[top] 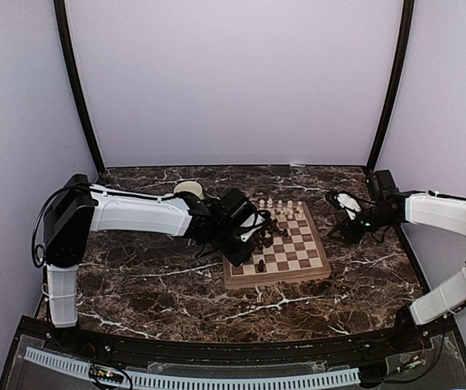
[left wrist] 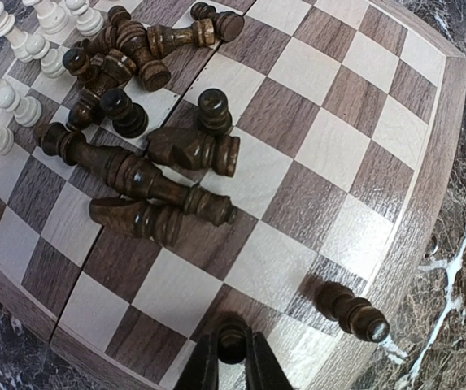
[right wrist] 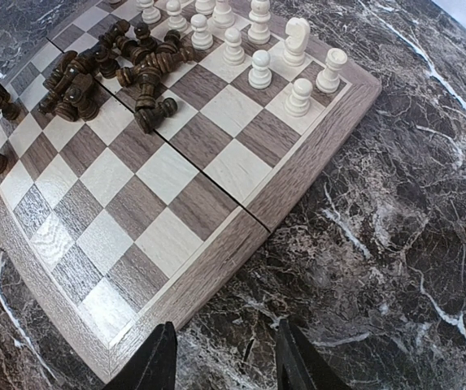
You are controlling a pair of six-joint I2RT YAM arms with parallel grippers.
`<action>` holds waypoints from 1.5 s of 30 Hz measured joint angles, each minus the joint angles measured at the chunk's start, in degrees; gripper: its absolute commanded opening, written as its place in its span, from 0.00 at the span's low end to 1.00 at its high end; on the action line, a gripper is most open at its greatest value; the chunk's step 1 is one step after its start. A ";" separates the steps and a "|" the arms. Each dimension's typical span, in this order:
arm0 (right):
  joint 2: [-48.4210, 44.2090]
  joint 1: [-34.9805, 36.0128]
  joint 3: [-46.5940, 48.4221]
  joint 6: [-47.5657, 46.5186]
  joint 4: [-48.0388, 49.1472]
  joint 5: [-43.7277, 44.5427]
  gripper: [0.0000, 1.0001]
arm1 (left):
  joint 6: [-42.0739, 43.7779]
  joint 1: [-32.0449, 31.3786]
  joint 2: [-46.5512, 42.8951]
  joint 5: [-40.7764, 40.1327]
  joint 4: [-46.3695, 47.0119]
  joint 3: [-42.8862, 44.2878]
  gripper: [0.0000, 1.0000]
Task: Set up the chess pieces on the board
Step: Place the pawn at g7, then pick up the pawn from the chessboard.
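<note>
The wooden chessboard [top: 298,248] lies mid-table. My left gripper [left wrist: 233,361] is shut on a dark pawn [left wrist: 232,341] over the board's near-left corner squares; in the top view it [top: 253,237] hangs over the board's left side. Another dark pawn [left wrist: 354,310] stands on the board's edge row. A heap of dark pieces [left wrist: 147,175] lies toppled on the board. Cream pieces [right wrist: 253,45] stand along the far rows. My right gripper [right wrist: 220,361] is open and empty over the marble just off the board's right edge [right wrist: 216,260].
A cream mug [top: 189,189] stands behind the left arm at the back. The dark marble tabletop [top: 151,284] surrounds the board. Black frame posts [top: 78,89] stand at the back corners. The right arm [top: 436,211] reaches in from the right.
</note>
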 measured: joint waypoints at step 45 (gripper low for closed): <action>13.79 16.63 21.73 -8.96 -9.09 1.46 0.37 | -4.79 15.08 -13.27 3.85 4.46 5.92 0.46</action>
